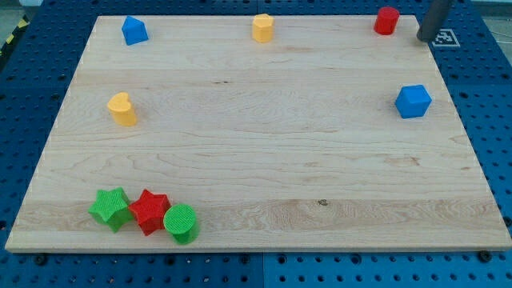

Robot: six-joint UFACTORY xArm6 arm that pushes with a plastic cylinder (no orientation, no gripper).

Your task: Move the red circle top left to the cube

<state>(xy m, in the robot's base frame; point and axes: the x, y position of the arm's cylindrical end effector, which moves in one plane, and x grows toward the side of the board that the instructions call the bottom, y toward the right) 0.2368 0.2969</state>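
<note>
The red circle (pixel 387 20) stands near the board's top right corner. The blue cube (pixel 413 101) sits at the view's right edge of the board, below the red circle. My tip (pixel 425 38) is at the view's top right, just off the board's right edge, a short way right of the red circle and apart from it. The rod comes down from the top of the view.
A blue pointed block (pixel 134 30) is at the top left, a yellow block (pixel 262 27) at top centre, a yellow heart (pixel 122 110) at left. A green star (pixel 111 208), a red star (pixel 150 211) and a green circle (pixel 182 223) cluster at bottom left. The wooden board (pixel 264 160) lies on blue pegboard.
</note>
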